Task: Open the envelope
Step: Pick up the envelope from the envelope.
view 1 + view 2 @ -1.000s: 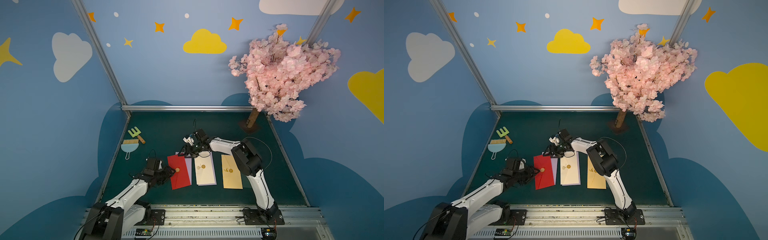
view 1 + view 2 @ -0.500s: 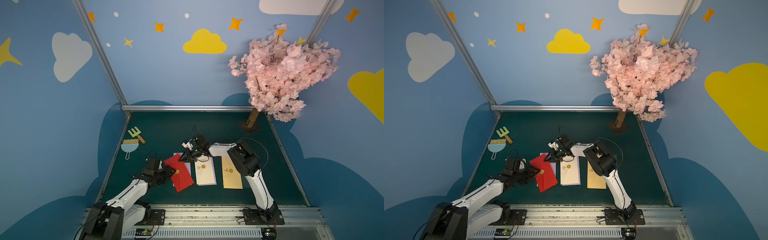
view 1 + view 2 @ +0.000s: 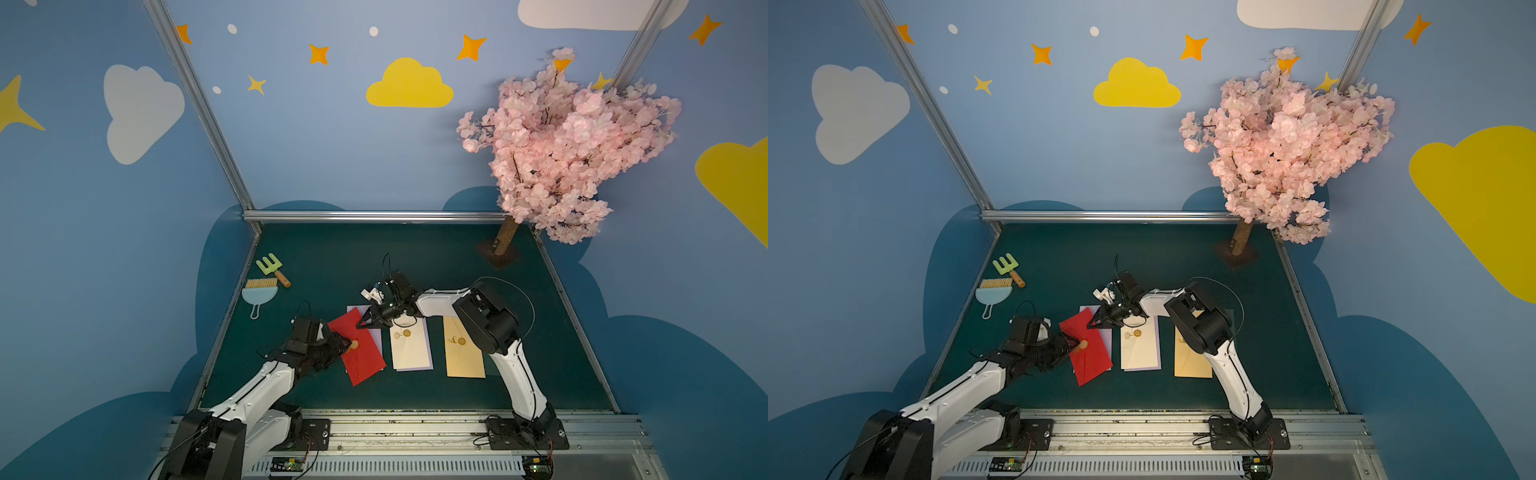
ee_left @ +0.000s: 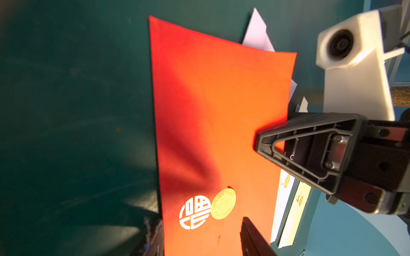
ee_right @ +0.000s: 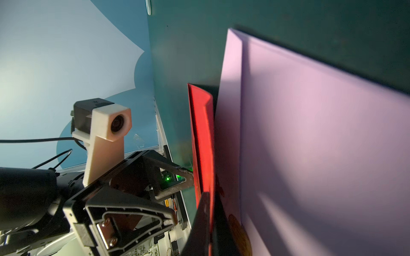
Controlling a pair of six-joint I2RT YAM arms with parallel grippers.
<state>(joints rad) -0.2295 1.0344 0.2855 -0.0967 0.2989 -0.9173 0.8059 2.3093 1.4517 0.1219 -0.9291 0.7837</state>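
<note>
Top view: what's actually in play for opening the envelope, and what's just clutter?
In play:
- red envelope
- its gold seal
- right fingers, pinching its edge
- left fingers, open by the seal

Clutter:
- lilac envelope partly under the red one
- cream envelope
- tan envelope
- green rake
- blue brush
- blossom tree

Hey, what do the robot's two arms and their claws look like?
The left arm and right arm have white shells with black joints. The left claw and right claw are black, with triangular open-framed fingers. A white camera housing tops each wrist; thin black cables loop nearby.
</note>
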